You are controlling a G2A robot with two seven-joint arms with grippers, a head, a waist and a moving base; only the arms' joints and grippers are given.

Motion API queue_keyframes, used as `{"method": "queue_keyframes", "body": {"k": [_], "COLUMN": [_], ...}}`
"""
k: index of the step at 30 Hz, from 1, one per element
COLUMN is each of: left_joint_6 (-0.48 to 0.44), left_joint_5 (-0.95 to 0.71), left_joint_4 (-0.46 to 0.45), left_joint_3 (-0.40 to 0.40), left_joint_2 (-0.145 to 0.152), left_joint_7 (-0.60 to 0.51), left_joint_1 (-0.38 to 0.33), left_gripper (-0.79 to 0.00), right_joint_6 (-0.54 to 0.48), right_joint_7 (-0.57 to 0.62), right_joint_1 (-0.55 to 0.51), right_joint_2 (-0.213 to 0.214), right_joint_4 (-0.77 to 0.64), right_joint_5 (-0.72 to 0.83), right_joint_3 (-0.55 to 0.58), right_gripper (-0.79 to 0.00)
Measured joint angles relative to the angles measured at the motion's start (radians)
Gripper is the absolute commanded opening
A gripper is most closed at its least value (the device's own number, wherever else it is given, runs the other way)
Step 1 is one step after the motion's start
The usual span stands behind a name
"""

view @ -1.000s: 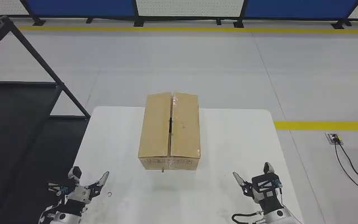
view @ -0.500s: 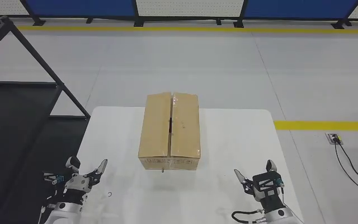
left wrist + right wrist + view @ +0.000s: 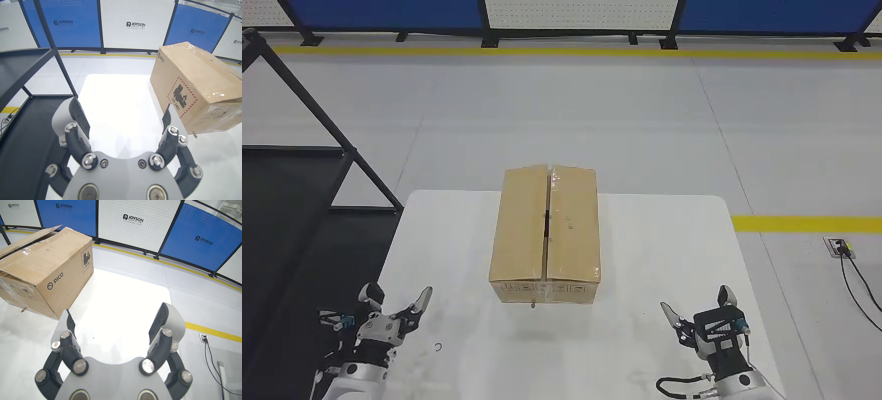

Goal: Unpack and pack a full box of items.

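Cardboard box (image 3: 545,235) sits mid-table on the white table (image 3: 662,250), toward its far edge. Its top flaps are folded down, and one lifts slightly at the centre seam. The left gripper (image 3: 396,302) hovers by the near left corner, fingers spread wide with nothing between them, well apart from the box. The right gripper (image 3: 695,308) hovers at the near right, likewise wide and empty, also well short of the box. A black rack (image 3: 302,200) stands beside the table's left side.
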Motion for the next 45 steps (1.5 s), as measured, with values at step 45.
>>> {"method": "queue_keyframes", "body": {"k": [45], "left_joint_6": [-0.062], "left_joint_5": [0.061], "left_joint_4": [0.128], "left_joint_3": [0.095], "left_joint_2": [-0.006], "left_joint_7": [-0.100], "left_joint_1": [-0.243], "left_gripper": [0.000], "right_joint_6": [0.238], "right_joint_7": [0.091], "right_joint_1": [0.284], "right_joint_2": [-0.058], "right_joint_4": [0.181], "right_joint_5": [-0.104], "right_joint_3": [-0.241], "right_gripper": [0.000]}}
